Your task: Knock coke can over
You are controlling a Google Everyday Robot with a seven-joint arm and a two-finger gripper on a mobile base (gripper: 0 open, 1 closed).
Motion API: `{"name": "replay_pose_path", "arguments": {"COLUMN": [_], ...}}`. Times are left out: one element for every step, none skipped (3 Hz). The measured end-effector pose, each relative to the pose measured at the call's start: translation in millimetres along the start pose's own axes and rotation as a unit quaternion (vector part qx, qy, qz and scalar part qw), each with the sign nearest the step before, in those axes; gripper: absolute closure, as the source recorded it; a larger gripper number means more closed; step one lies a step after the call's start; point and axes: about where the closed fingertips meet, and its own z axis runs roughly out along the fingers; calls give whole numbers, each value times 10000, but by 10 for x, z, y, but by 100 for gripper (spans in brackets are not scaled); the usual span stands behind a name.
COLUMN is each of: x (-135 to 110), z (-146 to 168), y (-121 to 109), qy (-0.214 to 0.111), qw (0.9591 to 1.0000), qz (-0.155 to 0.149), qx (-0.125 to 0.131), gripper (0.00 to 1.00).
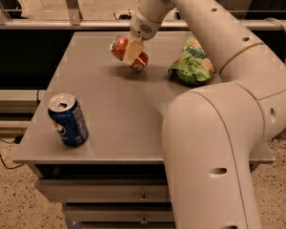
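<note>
Plainly, we are in the middle of the tipping step. Our claw (132, 55) is clamped on the coke can (118, 47), one pale finger lying across its side, over the far middle of the counter (114, 123). The coke can is tilted steeply, its silver top towards the left and its base lower, towards the right. A shadow lies under it, and we cannot tell whether the base touches the counter or hangs just above it.

We judge the task well along but not done: the can leans only because we hold it. The next move, as we see it, calls for bringing the can down onto its side, parting the claw and drawing clear without rolling it. The green snack bag (193, 63) lies near on the right, so a can let go carelessly could roll against it.

As for containers, the blue Pepsi can (68, 119) stands upright near the front left corner, well apart from our work; we cannot see whether anything is in it. The snack bag looks crumpled and its contents are hidden. The drawers (143, 194) under the counter are shut.
</note>
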Motion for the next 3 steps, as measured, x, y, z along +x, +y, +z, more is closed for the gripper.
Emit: {"name": "replay_pose_path", "arguments": {"x": [-26, -80, -123], "z": [13, -70, -201], "y": [127, 290, 538], "qy": [334, 629, 955], "qw": [9992, 9978, 9948], "qz": [-109, -11, 312], "qx": [-178, -198, -164], "gripper": [84, 61, 38]}}
